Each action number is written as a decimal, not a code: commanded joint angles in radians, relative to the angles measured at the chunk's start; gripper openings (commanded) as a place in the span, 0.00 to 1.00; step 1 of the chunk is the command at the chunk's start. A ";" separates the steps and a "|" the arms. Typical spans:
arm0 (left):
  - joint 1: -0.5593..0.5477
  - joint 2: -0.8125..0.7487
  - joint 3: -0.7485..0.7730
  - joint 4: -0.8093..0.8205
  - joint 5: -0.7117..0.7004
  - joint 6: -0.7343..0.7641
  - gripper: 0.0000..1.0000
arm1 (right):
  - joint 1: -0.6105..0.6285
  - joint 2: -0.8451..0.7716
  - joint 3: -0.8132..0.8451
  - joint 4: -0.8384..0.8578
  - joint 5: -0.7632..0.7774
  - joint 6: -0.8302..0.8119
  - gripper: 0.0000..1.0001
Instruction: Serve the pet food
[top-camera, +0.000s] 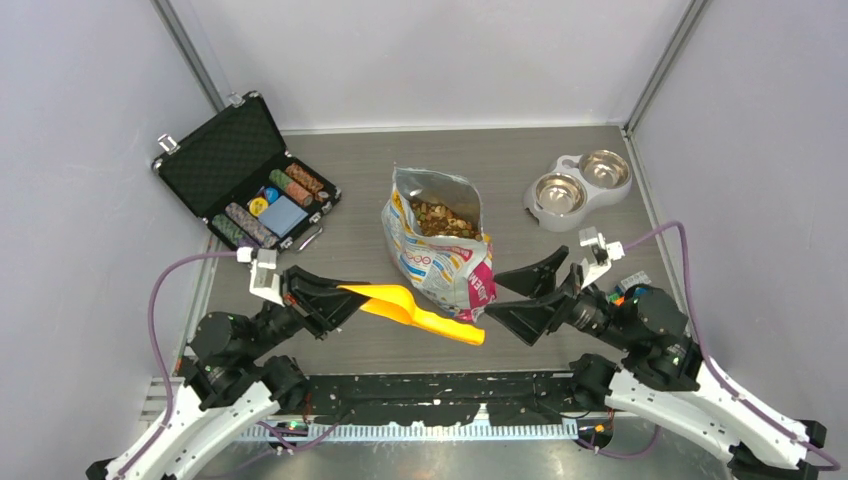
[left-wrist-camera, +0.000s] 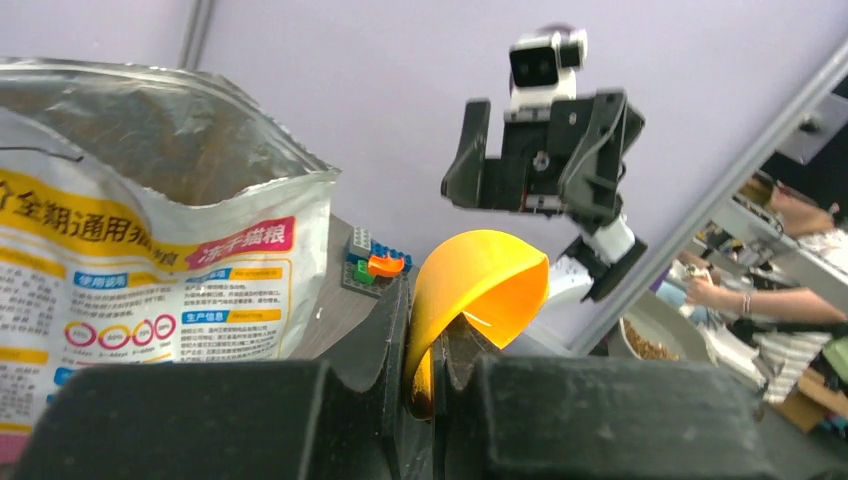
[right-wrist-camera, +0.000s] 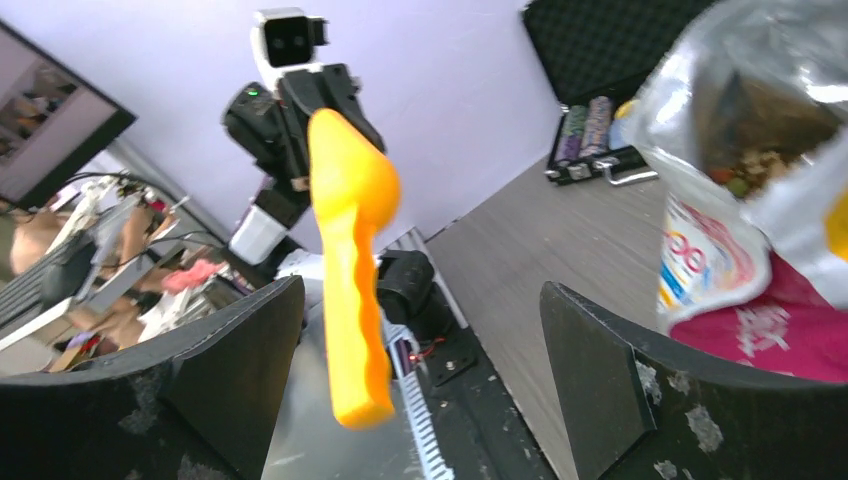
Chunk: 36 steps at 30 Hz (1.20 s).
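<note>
Overhead and wrist views of a two-armed rig at a grey bench (top-camera: 360, 170).

**Pet food.** The kibble (top-camera: 440, 215), small brown and tan pieces, lies inside a printed foil bag (top-camera: 445, 262). The bag stands at the middle of the bench with its mouth open towards the camera above. In the right wrist view a few reddish and greenish bits show among the pieces.

**Left claw** (top-camera: 335, 295). The fingers are closed almost fully on an orange scoop (top-camera: 410, 310). They clamp the wall of its wide bowl end, as the left wrist view shows. The scoop is held clear of the bench in front of the bag, over the middle of the near edge. Its handle runs out to the right.

**Right claw** (top-camera: 503, 297). The fingers stand spread wide and hold nothing. The claw sits just to the right of the bag's lower corner and faces the left claw. The free end of the scoop's handle points at it. In the right wrist view that end lies between the two fingers, nearer one of them, and touches neither.

**Other items.** A steel double bowl (top-camera: 578, 185) rests near the far right corner, well apart from the bag. A black case (top-camera: 245, 175), its lid raised, sits at the far left corner and holds rows of striped poker chips (top-camera: 250, 225). Some toy bricks (top-camera: 628, 285) lie near the right edge, beside the right arm.
</note>
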 joint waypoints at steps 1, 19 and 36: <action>-0.002 -0.038 0.058 -0.080 -0.154 -0.109 0.00 | -0.002 -0.110 -0.178 0.158 0.138 0.028 0.95; -0.001 0.031 0.180 -0.360 -0.421 -0.329 0.00 | -0.001 0.075 -0.203 0.480 -0.022 0.011 0.96; -0.002 0.028 0.168 -0.386 -0.526 -0.382 0.00 | 0.000 0.186 -0.196 0.654 -0.057 0.120 1.00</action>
